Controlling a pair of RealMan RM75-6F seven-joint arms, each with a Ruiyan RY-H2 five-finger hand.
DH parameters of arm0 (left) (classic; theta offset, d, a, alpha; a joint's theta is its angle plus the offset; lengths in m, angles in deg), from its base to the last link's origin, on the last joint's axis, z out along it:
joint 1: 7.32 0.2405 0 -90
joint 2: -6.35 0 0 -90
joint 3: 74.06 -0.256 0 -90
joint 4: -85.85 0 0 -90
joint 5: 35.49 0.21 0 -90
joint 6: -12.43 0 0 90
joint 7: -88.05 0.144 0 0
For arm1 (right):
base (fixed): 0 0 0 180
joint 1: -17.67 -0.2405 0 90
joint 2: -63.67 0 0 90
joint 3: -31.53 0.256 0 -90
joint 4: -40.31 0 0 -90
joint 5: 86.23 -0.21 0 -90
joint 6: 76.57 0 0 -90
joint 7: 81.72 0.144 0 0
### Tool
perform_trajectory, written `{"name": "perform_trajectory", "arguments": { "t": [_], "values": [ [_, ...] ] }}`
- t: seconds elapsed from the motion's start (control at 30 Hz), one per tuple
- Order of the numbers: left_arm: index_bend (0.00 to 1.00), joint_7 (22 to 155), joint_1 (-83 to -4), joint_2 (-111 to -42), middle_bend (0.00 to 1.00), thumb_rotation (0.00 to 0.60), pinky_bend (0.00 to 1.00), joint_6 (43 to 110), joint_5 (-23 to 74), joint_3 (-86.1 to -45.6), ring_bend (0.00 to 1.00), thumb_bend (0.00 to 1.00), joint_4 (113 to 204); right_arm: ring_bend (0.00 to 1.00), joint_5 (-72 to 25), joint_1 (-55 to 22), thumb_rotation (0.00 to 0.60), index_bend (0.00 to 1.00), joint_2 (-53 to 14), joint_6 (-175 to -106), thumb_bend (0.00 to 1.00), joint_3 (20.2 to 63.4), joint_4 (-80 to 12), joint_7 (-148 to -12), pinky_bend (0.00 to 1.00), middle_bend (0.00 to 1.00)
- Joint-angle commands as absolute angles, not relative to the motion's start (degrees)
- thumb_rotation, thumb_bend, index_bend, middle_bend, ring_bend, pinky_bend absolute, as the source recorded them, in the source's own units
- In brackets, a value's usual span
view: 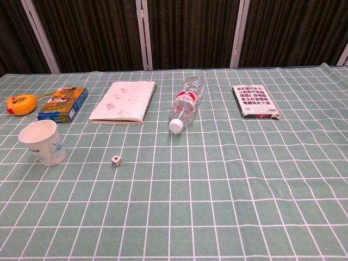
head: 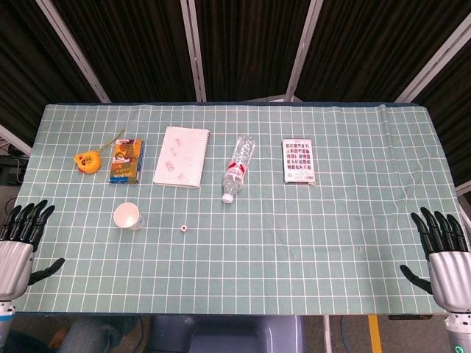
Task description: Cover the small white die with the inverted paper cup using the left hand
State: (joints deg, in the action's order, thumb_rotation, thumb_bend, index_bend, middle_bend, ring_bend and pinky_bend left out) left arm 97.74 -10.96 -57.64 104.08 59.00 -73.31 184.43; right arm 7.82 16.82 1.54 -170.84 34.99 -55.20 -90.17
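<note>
A small white die (head: 182, 229) (view: 116, 160) lies on the green checked tablecloth, left of the middle. To its left stands a white paper cup (head: 127, 216) (view: 43, 142) with a blue flower print, upright with its mouth up. My left hand (head: 22, 239) hovers at the table's front left corner, fingers spread and empty, well left of the cup. At the front right corner my right hand (head: 444, 250) is likewise spread and holds nothing. Neither hand shows in the chest view.
Along the back lie a yellow tape measure (head: 87, 160) (view: 20, 104), a blue box (head: 126, 160) (view: 63, 104), a white notebook (head: 182, 156) (view: 124, 101), a clear water bottle (head: 238, 168) (view: 186, 102) on its side and a card box (head: 299, 161) (view: 254, 100).
</note>
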Motion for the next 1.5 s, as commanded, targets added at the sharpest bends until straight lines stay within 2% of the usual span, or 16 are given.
{"name": "perform_trajectory", "arguments": {
  "t": [0.03,0.3,0.47,0.67,0.9,1.1,1.5],
  "values": [
    [0.0,97.79,-10.99,-57.7,0.0,0.6,0.0,104.01,59.04,-73.31,0.0,0.0,184.35,0.0,7.72,16.84,0.6,0.0,1.62,-170.77,0.0,34.98,-55.29,-90.03,0.0,0.0],
    [0.0,99.32,-11.6,-58.76,0.0,0.6,0.0,103.15,59.75,-73.32,0.0,0.0,183.41,0.0,7.52,16.82,0.6,0.0,1.92,-170.47,0.0,34.96,-55.84,-89.46,0.0,0.0],
    [0.0,106.37,-17.18,-64.22,0.0,0.6,0.0,96.2,63.89,-72.79,0.0,0.0,178.32,0.0,6.51,16.41,0.6,0.0,2.2,-169.76,0.0,35.52,-56.0,-88.65,0.0,0.0],
    [0.0,121.7,-23.43,-71.0,0.0,0.6,0.0,85.88,63.01,-70.8,0.0,0.0,173.55,0.0,4.54,15.68,0.6,0.0,2.14,-168.04,0.0,36.2,-55.33,-88.04,0.0,0.0],
    [0.0,137.13,-27.82,-77.37,0.0,0.6,0.0,79.87,62.69,-69.42,0.0,0.0,167.5,0.0,3.78,14.99,0.6,0.0,1.99,-166.76,0.0,36.45,-55.03,-87.83,0.0,0.0],
    [0.0,143.46,-29.56,-81.43,0.0,0.6,0.0,77.32,61.33,-69.31,0.0,0.0,161.48,0.0,3.4,15.04,0.6,0.0,2.09,-166.83,0.0,36.56,-54.93,-87.36,0.0,0.0],
    [0.02,145.65,-32.53,-88.3,0.0,0.6,0.0,79.08,62.99,-70.95,0.0,0.0,148.0,0.0,2.94,15.01,0.6,0.0,1.83,-166.67,0.0,36.54,-54.71,-87.64,0.0,0.0]
  ]
}}
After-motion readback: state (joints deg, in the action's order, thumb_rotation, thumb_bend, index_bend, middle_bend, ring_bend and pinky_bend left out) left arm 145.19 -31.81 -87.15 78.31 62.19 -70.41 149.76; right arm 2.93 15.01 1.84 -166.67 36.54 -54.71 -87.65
